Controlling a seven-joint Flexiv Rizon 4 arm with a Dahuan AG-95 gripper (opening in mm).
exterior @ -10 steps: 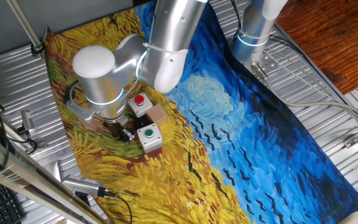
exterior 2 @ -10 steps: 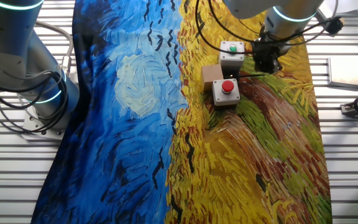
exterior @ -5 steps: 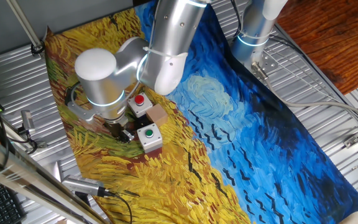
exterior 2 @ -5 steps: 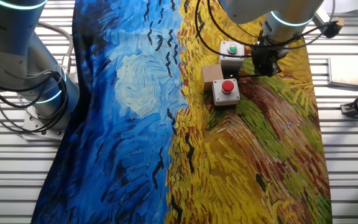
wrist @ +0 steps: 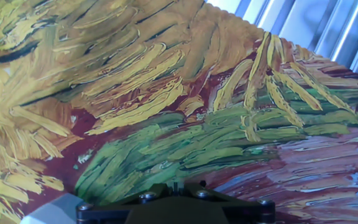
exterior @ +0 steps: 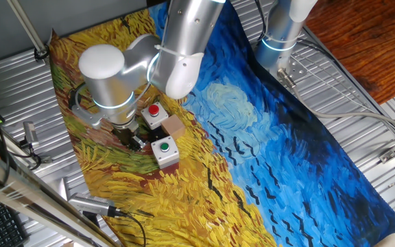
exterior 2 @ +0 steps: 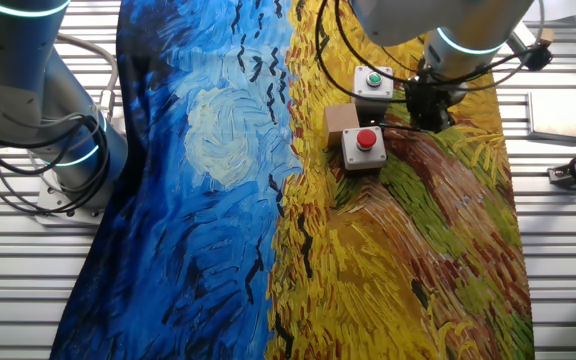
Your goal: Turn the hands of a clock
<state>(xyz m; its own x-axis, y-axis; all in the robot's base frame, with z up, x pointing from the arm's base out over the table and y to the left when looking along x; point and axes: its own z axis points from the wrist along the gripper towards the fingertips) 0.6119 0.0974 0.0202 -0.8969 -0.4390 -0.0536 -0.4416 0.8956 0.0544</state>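
Boxes (exterior 2: 366, 115) show in fixed views; hand view shows mostly cloth (wrist: 166, 112).

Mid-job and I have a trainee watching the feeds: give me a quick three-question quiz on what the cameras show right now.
1. True or false: a clock face shows in the hand view.
2. Where is the gripper? A: above the blue swirls of the cloth. B: above its yellow, brown and green part, beside the button boxes. C: off the cloth, above the metal slats.
3. Fill in: one box carries a red button, the other a ____ one.

Key: 1 false, mostly painted cloth shows there. 2 B. 3 green, the green button.
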